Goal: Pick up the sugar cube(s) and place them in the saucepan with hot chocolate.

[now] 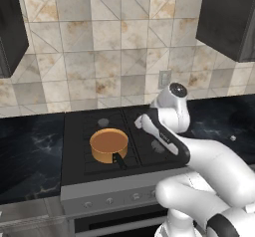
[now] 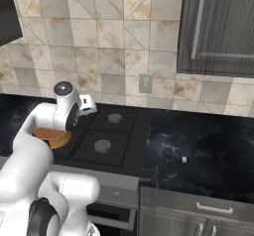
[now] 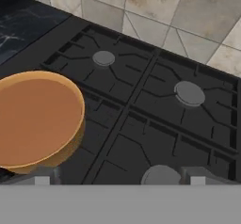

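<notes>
So the saucepan [image 1: 109, 144] sits on the front-left burner of the black stove [image 1: 94, 169], copper-orange outside, brown inside, with its short black handle pointing toward the front edge. In the hand view the saucepan [image 3: 35, 119] takes up the left side, and the grey burner caps [image 3: 189, 93] sit further back and to the right on the grates.

The sugar cube [image 2: 184, 159] is just a tiny pale speck on the dark marbled tabletop [image 2: 208, 155] to the right of the stove, well apart from the pan. The left base view catches the same speck [image 1: 233, 138] out on the right stretch of tabletop.

The arm's end effector [image 1: 141, 122] hangs over the middle of the stove, just to the right of the pan, and its fingers stand wide apart with nothing between them. It's nowhere near the cube.

Behind everything there's a tiled wall with a wall outlet [image 2: 145, 83], and dark cabinets [image 2: 218, 27] up top.
</notes>
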